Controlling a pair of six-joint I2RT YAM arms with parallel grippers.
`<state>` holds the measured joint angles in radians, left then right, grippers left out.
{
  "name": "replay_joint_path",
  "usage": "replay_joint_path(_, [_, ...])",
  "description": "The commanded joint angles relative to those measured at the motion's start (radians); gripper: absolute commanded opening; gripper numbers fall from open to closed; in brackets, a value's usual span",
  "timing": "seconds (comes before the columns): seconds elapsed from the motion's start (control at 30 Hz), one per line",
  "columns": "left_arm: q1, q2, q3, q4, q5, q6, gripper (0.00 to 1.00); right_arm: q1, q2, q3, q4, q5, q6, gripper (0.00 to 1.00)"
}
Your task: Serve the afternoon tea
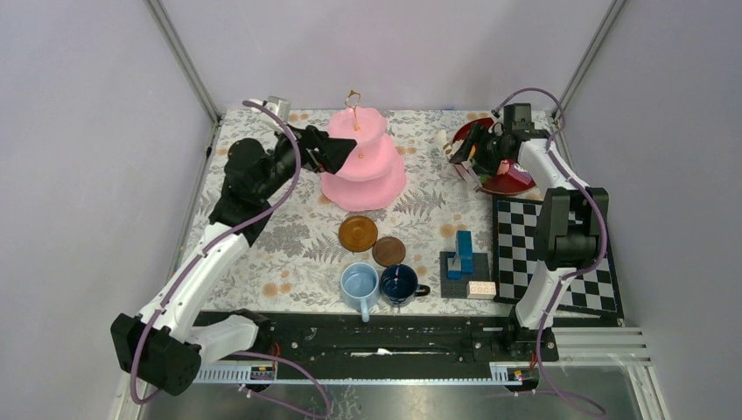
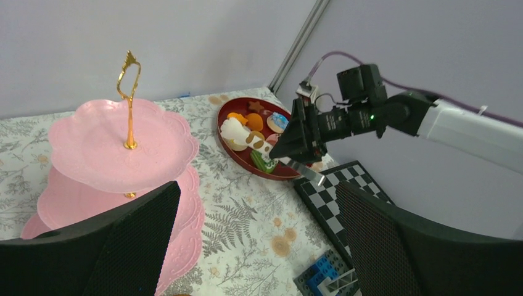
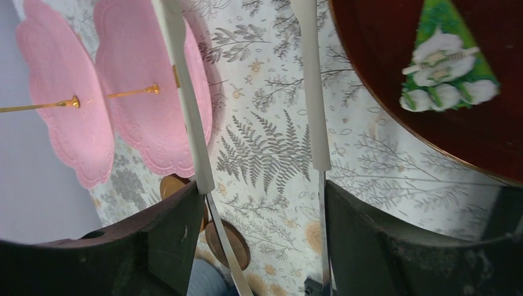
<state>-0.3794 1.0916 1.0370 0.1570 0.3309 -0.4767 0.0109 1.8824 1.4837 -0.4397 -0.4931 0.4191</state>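
Left wrist: left jaws wide apart beside pink stand (image 2: 117,145); right jaws clamped on white tongs (image 3: 311,92) by red plate (image 3: 382,74)

Plain pale lilac-grey walls (image 1: 394,44) fill the top and both sides of the frame. Slanting metal posts (image 1: 182,61) mark the upper corners. A fern-print cloth (image 1: 297,254) spreads across the centre. Along the bottom edge lies a grey sheet (image 1: 420,398), perhaps metal.

No sight of the tips of the tongs (image 3: 311,92), cut by the top edge ahead of the right hand (image 3: 262,191). Can't fully see the stand (image 2: 117,145), lower tiers behind the left hand's (image 2: 257,188) fingers (image 2: 132,240). Barely catching the block stack (image 2: 321,274) between them.
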Motion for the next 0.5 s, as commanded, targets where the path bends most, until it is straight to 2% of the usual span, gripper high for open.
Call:
replay_joint_path(0.0, [-0.041, 0.024, 0.037, -0.033, -0.072, 0.074, 0.99, 0.002, -0.025, 0.126, -0.2, 0.159, -0.085, 0.71])
replay_joint_path(0.23, [-0.172, 0.045, 0.098, -0.15, -0.226, 0.178, 0.99, 0.002, -0.071, 0.183, -0.374, 0.402, -0.171, 0.71])
replay_joint_path(0.37, [-0.255, 0.036, 0.133, -0.22, -0.367, 0.224, 0.99, 0.003, -0.095, 0.187, -0.442, 0.448, -0.205, 0.7])
replay_joint_path(0.47, [-0.318, 0.023, 0.135, -0.227, -0.409, 0.24, 0.99, 0.002, -0.12, 0.166, -0.466, 0.508, -0.218, 0.7])
